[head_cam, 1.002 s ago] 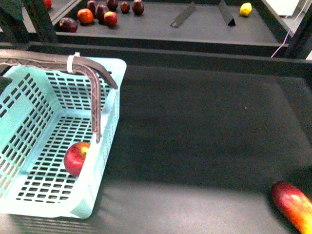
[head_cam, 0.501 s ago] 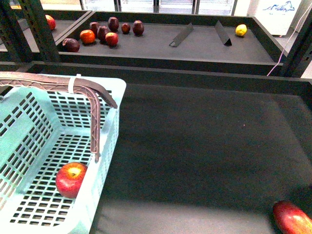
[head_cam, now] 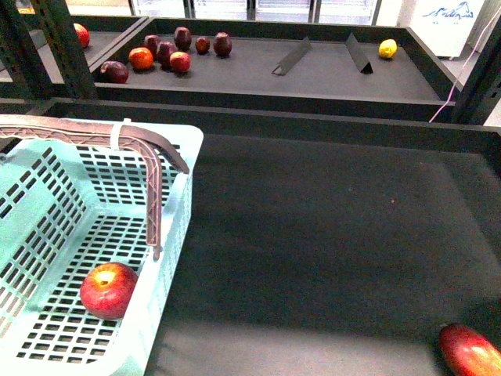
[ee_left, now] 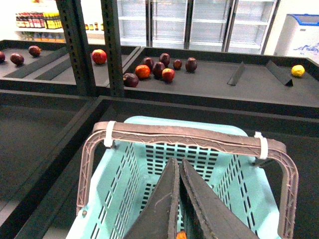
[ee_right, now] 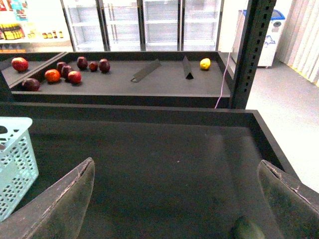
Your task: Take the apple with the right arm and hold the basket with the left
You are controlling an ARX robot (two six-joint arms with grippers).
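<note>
The apple (head_cam: 109, 291) lies on the slotted floor of the basket (head_cam: 55, 227), near its front right corner, just beside the right wall, stem dimple turned upward; the basket sits at the left of the dark table (head_cam: 329, 235), its brown handle (head_cam: 149, 168) raised across the top and bending down along the right wall; in the left wrist view the left gripper (ee_left: 177, 199) hangs above the open basket (ee_left: 249, 189), below the handle (ee_left: 184, 135), with its two dark fingers (ee_left: 162, 209) pressed together and nothing seen between them; a small orange-red spot shows at the bottom edge of that view, too small to tell whether it is the apple; the right gripper (ee_right: 174, 199) is spread wide over the bare table (ee_right: 149, 159), its fingers (ee_right: 65, 204) well apart at either side of the view and nothing between them; the apple is not seen from that wrist, only a corner of the basket (ee_right: 15, 164) at the edge, so the apple is well apart from the right gripper; an oval red fruit (head_cam: 470, 351) lies at the near right corner of the table; on the far shelf (head_cam: 313, 70) rest a cluster of dark red fruits (head_cam: 168, 51) and a lemon (head_cam: 387, 48).
</note>
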